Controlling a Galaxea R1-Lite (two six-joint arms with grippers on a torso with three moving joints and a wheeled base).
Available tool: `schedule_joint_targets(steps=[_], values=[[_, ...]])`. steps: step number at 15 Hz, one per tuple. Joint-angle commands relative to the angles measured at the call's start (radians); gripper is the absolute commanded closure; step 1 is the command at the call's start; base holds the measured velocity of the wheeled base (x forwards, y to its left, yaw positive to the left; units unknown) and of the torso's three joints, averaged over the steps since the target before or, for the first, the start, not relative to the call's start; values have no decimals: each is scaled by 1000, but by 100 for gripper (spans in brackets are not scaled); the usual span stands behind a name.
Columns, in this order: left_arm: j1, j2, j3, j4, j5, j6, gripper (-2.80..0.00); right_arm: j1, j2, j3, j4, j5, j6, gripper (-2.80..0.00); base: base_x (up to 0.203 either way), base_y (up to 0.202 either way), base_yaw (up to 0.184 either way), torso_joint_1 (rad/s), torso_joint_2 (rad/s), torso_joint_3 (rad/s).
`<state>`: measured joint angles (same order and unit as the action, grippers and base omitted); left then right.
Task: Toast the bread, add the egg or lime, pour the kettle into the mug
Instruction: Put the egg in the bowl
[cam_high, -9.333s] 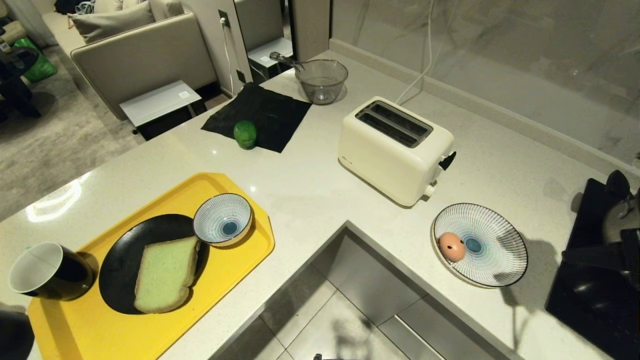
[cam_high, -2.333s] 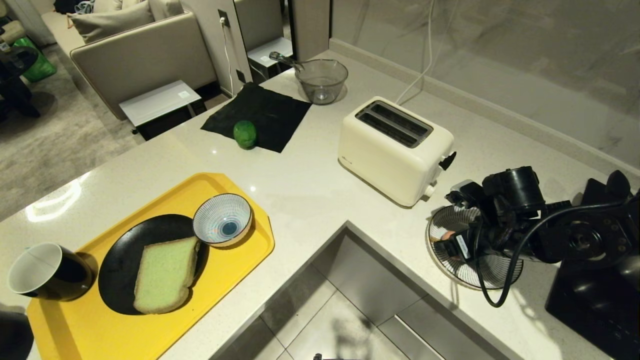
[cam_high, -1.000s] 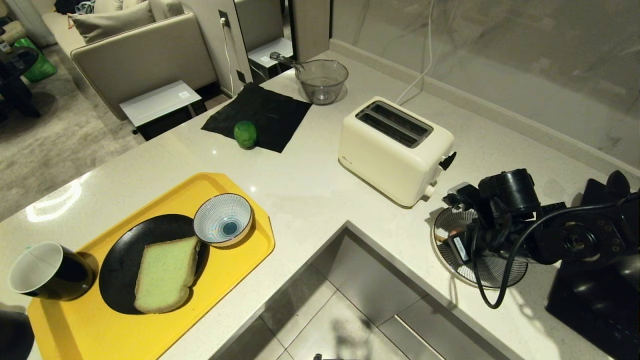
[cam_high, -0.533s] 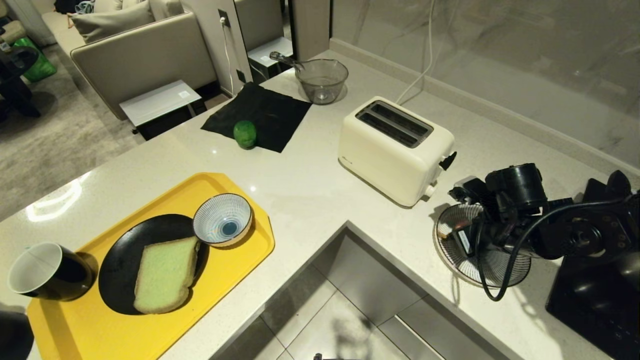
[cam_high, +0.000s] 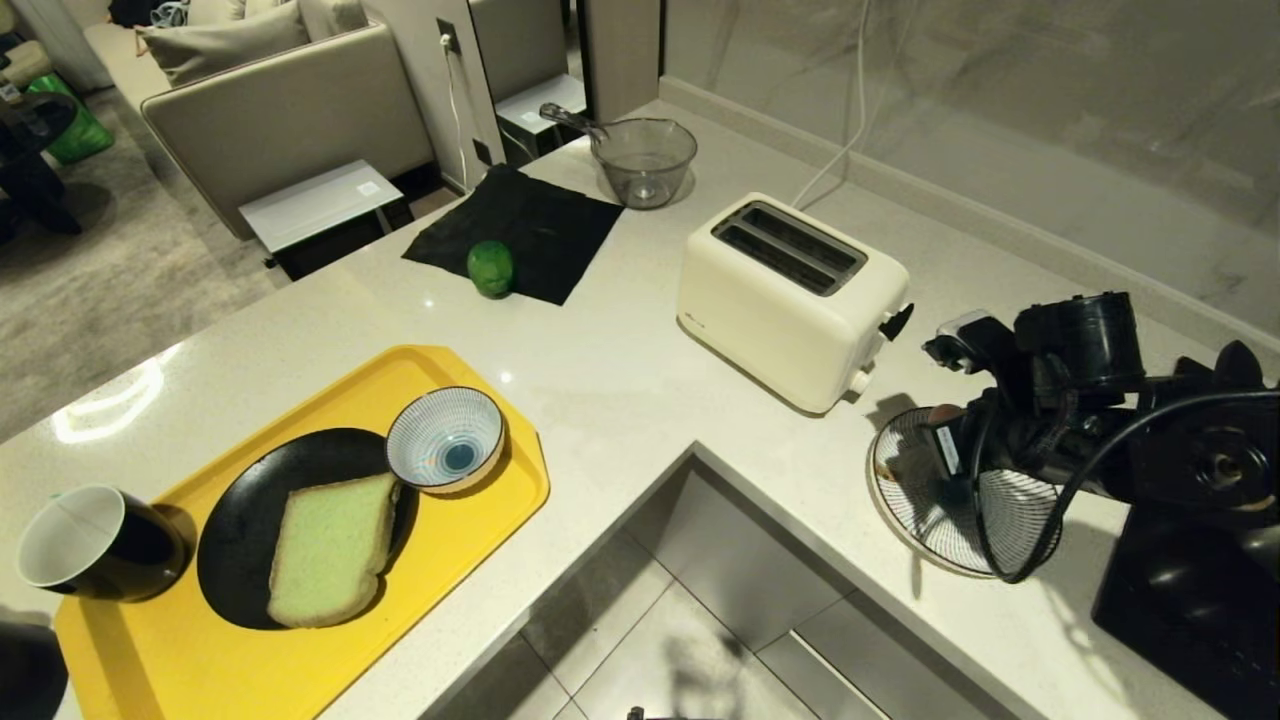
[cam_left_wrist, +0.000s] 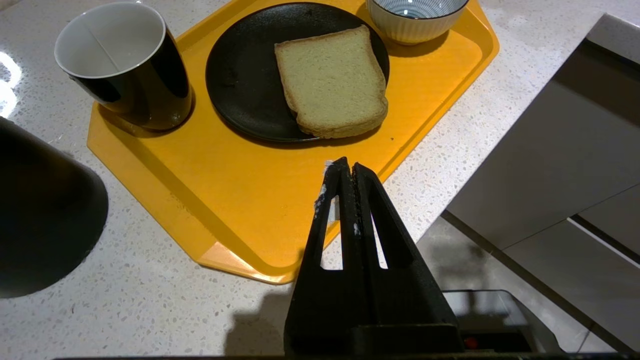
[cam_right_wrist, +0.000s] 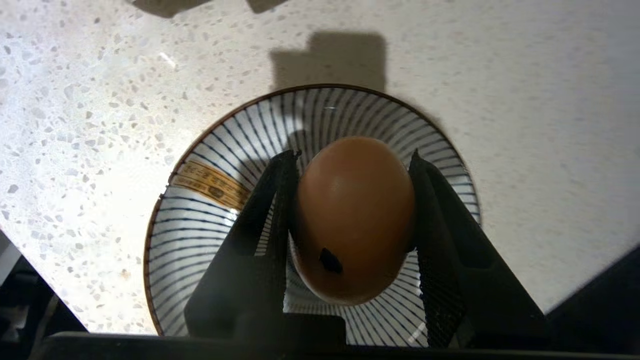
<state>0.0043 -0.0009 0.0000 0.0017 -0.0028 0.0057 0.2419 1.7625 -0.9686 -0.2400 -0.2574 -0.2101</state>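
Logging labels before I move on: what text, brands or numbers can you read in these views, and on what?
None can be read.
Gold sticker inside the striped plate: print too small.
Small grey mark low on the toaster: too small.
White label on the right arm: blurred.

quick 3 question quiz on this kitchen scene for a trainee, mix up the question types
1. True or false: the right gripper is shut on the egg.
2. What does the bread lie on?
A. the toaster
B. the black plate
C. the black cloth
3. Fill in: the lime sits at the edge of the black ____.

Key
1. True; the egg is gripped above the striped dish.
2. B, the black plate on the yellow tray.
3. cloth.
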Motion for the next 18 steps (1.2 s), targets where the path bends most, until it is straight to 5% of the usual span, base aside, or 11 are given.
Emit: schedule_joint_targets(steps=[1, 18], values=[[0, -1, 0, 0, 0, 0, 0, 0, -78, 24, -1, -16, -3, 0, 0, 0, 0, 0, 0, 0], [0, -1, 0, 0, 1, 0, 0, -125, -523, -20, 59, -31, 41, 0, 0, 0, 0, 0, 0, 0]])
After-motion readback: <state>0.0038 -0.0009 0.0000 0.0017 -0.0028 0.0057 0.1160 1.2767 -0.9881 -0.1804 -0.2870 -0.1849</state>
